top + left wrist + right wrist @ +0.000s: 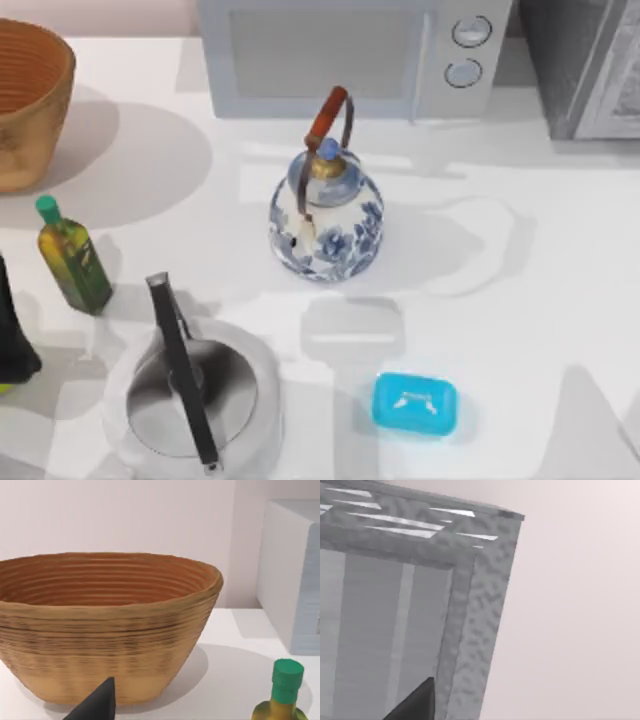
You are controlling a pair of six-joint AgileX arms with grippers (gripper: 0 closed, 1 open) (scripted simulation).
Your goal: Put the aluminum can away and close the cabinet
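The aluminum can is out of view. The cabinet (585,70) stands at the table's far right corner, dark speckled grey with a lighter framed door panel. In the right wrist view its speckled frame (480,605) and pale panel are very close. A dark wedge of my right gripper (417,702) sits just in front of that frame. My left arm (8,340) is parked at the table's left edge. A dark wedge of my left gripper (97,705) faces the wicker basket (105,630).
A pale microwave (340,55) stands at the back centre, with a blue-and-white kettle (325,220) in front of it. The basket (30,100) is at the back left. Along the front are a green oil bottle (72,258), a steel kettle (195,395) and a blue box (415,405).
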